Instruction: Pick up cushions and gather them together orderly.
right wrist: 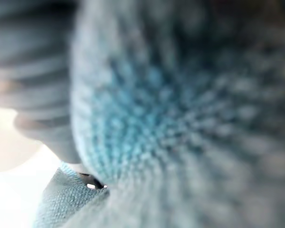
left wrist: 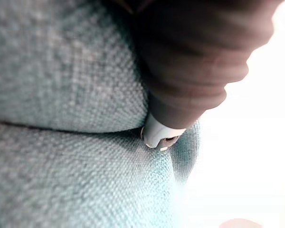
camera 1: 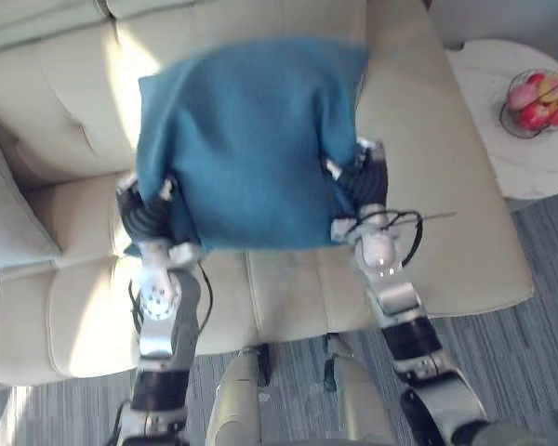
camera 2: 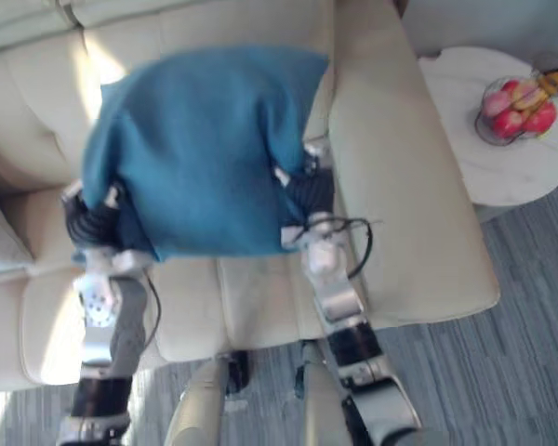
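At the far left of the sofa (camera 1: 418, 186) a pale grey cushion (camera 1: 9, 214) leans in the corner, against the back and the arm. That looks to me like the place to gather things.

My left hand (camera 1: 147, 212) is at the near left corner of the blue cushion (camera 1: 246, 139), pressed into its cloth. My left wrist view shows the weave bulging round the dark cover. The cushion hides the rest, but this hand is clasped on the cloth.

The blue cushion hangs between my two hands, over the middle seat and backrest. It faces up towards my head, and I judge that it is off the seat.

My right hand (camera 1: 358, 181) is at the near right corner, buried in the same way. It is clasped on the cloth too.

Further right, well apart from all this, stands a round white side table (camera 1: 502, 158) with a bowl of fruit (camera 1: 539, 98).

So I judge the step in hand to be the carry: the cushion is picked up but not yet placed. The next move calls for setting the cushion upright against the middle backrest and opening both hands.
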Robot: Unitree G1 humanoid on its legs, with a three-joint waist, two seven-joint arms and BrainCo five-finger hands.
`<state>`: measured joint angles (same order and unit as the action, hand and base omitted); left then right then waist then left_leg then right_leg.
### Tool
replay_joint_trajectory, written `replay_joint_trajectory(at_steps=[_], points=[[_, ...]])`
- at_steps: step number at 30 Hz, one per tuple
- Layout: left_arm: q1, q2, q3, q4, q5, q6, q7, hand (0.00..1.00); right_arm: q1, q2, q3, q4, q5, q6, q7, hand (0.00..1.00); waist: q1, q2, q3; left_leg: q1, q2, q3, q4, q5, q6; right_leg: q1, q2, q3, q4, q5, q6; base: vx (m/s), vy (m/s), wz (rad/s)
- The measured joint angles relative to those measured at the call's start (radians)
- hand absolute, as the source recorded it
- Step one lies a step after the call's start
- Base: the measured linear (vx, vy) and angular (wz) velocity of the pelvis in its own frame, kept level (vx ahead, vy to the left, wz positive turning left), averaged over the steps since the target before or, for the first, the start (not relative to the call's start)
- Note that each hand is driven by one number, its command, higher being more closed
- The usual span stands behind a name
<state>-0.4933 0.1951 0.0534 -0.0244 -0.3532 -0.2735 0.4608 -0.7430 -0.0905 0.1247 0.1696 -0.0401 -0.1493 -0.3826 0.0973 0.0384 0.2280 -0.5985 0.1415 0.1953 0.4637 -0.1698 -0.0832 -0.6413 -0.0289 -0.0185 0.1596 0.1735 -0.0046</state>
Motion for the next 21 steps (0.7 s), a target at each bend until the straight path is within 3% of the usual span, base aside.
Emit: replay_joint_trajectory(at_steps=[3, 6, 16, 21], points=[[-0.174, 0.076, -0.001, 0.102, 0.000, -0.005, 0.027, 1.00, -0.140, -0.018, -0.016, 0.086, 0.000, -0.001, -0.037, 1.00, -0.001, -0.006, 0.020, -0.030, -0.016, -0.017, -0.049, 0.045, -0.004, -0.025, -0.013, -0.026, -0.038, 0.027, -0.012, -0.06, -0.057, 0.30], [-0.335, 0.147, -0.004, 0.223, 0.000, -0.009, 0.041, 1.00, -0.290, -0.048, -0.017, 0.212, 0.001, 0.000, -0.064, 1.00, -0.001, -0.008, 0.079, -0.035, -0.030, -0.040, -0.123, 0.099, -0.016, -0.029, -0.019, -0.046, -0.088, 0.059, -0.020, -0.01, -0.042, 0.23], [-0.637, 0.188, -0.051, 0.543, -0.003, -0.007, 0.010, 1.00, -0.514, -0.127, -0.047, 0.465, 0.021, 0.021, -0.079, 1.00, -0.001, -0.009, 0.204, -0.118, -0.049, -0.125, -0.243, 0.198, -0.039, -0.121, -0.029, -0.120, -0.093, 0.063, -0.024, -0.01, -0.019, 0.26], [-0.725, 0.189, -0.052, 0.645, -0.002, -0.006, 0.004, 1.00, -0.570, -0.130, -0.079, 0.476, 0.039, 0.020, -0.083, 1.00, 0.000, -0.011, 0.208, -0.225, -0.053, -0.125, -0.257, 0.228, -0.043, -0.238, -0.037, -0.128, -0.075, 0.069, -0.033, -0.03, -0.006, 0.11]])
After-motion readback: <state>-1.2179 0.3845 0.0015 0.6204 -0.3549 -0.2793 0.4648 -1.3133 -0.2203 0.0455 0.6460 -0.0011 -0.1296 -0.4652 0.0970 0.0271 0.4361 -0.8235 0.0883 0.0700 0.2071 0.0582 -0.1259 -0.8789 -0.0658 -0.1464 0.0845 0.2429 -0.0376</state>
